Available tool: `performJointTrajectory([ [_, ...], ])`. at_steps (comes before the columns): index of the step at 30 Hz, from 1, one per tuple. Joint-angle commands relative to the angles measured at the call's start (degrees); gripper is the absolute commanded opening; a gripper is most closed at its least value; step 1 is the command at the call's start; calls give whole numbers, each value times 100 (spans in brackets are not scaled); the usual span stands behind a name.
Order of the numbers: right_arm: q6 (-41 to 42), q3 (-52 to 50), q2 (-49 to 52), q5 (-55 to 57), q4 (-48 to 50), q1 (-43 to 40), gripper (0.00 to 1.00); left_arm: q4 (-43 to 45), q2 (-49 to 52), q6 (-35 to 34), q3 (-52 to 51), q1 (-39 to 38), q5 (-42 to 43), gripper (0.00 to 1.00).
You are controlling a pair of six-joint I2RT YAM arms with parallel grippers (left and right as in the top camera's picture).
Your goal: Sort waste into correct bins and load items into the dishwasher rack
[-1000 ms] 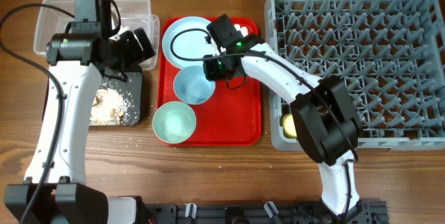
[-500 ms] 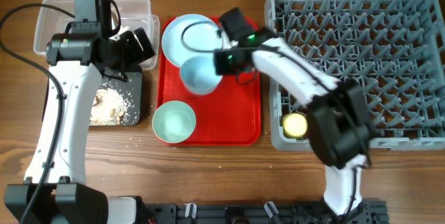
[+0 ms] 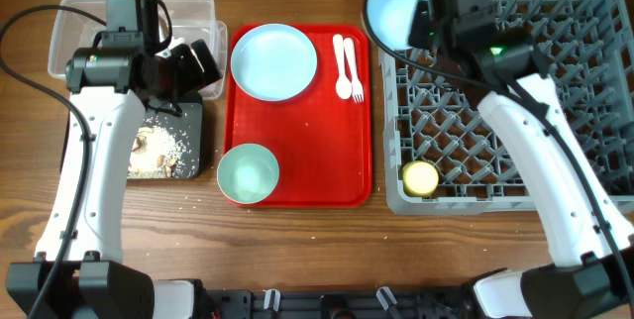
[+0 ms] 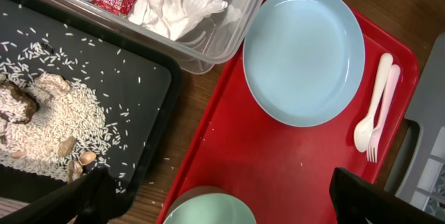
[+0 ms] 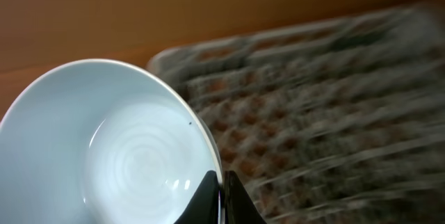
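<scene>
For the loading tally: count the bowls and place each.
2: pale blue bowl in the right gripper, over the rack corner; mint green bowl on the red tray. None seems hidden.

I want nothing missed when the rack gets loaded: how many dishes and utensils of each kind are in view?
Bowls: 2 (pale blue bowl, mint green bowl)
Plates: 1 (pale blue plate)
Cups: 1 (yellow cup)
Cutlery: 2 (white spoon, white fork)
Total: 6
</scene>
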Motion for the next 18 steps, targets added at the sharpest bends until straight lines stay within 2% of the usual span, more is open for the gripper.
performJointTrajectory([
  [1,-1099,7,-46,2227,201,2,4,-2,-79,-11,101,31,28,100],
  [5,-1840,7,-28,2750,608,0,4,-2,-79,-11,101,31,26,100],
  [11,-2673,7,11,2747,1464,0,4,0,-79,-11,101,31,26,100],
  [13,-3259,4,79,2745,1845,0,4,0,-79,-11,101,31,26,100],
  [18,-5335,7,570,2750,3062,0,4,0,-79,-11,101,31,26,100],
])
